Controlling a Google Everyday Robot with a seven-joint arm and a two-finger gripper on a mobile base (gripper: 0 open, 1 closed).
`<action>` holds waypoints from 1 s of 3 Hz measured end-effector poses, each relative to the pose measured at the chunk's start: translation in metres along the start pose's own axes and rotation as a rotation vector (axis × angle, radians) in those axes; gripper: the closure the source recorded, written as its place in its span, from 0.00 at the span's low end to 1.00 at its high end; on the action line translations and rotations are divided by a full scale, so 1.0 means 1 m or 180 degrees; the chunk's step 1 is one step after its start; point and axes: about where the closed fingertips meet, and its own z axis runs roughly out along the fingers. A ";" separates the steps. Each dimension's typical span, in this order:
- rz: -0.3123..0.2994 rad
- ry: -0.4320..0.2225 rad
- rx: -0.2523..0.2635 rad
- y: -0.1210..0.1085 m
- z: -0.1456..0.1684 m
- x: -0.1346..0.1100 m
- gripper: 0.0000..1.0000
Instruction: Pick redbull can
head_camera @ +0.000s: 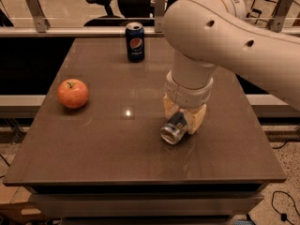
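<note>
We judge the grasp under way and the lift left to do; the gripper (183, 116) sits low over the table (117, 144), right of centre, its tan fingers (198, 118) closing on the redbull can (171, 128), which lies tilted with its silver end toward us; the wrist hides the can's far half; we cannot tell whether it touches the tabletop; the Pepsi can (135, 42) and apple (73, 93) stand well apart.

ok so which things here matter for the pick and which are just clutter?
For the job:
Red Bull can, on its side on the table, right of centre
claw, down at that can, closing around it

Lying about:
Pepsi can, upright near the back edge
apple, left side
</note>
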 end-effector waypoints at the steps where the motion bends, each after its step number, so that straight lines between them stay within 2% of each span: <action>1: -0.0002 0.0000 -0.0004 -0.001 0.000 0.000 0.87; 2: 0.0017 -0.0027 0.0025 -0.001 -0.002 0.001 1.00; 3: 0.0088 -0.0178 0.0137 -0.003 -0.006 0.003 1.00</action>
